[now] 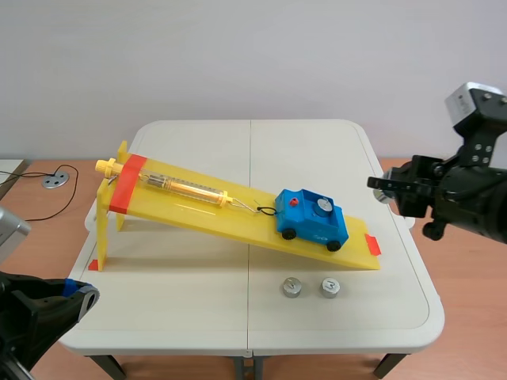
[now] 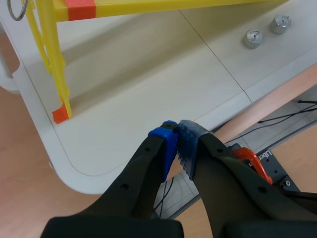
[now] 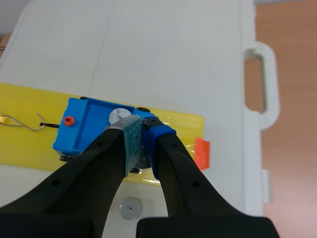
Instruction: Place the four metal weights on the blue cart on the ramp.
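While the blue cart sits low on the yellow ramp with one weight inside, two more weights lie on the table at its 6 o'clock. The right gripper hangs at its 3 o'clock, and I cannot tell its grasp; the left gripper, closed on nothing, is at 8 o'clock.

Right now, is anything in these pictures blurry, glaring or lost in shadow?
Scene view: soft, even light, no glare. Left wrist view: the yellow plastic ramp shadows the white table; two round metal weights glint. Right wrist view: the right gripper hides part of the blue toy cart.
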Robot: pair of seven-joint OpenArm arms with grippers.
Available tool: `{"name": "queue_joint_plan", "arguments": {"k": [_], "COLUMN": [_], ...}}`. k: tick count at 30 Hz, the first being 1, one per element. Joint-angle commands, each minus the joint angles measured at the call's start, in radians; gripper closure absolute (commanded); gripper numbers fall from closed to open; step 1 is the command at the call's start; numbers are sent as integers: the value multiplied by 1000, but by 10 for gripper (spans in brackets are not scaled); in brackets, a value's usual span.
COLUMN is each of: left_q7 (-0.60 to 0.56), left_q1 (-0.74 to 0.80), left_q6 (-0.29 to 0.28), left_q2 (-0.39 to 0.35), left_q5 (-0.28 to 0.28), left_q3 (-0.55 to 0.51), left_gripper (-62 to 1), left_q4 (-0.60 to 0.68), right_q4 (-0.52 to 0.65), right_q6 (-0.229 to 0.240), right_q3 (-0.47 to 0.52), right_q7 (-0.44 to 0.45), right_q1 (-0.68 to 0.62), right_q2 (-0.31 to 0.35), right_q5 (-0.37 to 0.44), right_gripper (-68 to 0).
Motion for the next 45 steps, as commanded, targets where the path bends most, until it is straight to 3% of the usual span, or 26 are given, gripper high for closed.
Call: {"name": "queue_joint_plan", "arguments": {"k": [1,12,24,31,36,45], "left_q7": [-84,-84,-84,-84,-84,-83], "left_q1": [-11,-11,-11,-11,-11,-11], "left_q6": [-17,-17,-17,-17,-17,-17], "left_q2": [5,5,5,5,5,5], "left_q5": [-66,-66,-66,-66,-66,-66], "left_q3": [-15,-15,-15,-15,-15,-15], "left_gripper": [-28,-28,-28,-28,-28,-28], "left_q4": [73,73,73,73,73,73], "right_q4": [46,-113,-209,-209,-150,97], "right_q6": [46,53,68,94,153,200], "right_q3": [-31,-103,-105,-99,-63,34], "right_q7": [158,198,221,197,157,119], "right_q1": [105,216,250,246,198,-8], "right_q2": [7,-51,-75,-68,-33,107], "right_q5": [26,-39,-65,-64,-31,53], "right_gripper": [-6,-6,-8,-175,-251,-272]}}
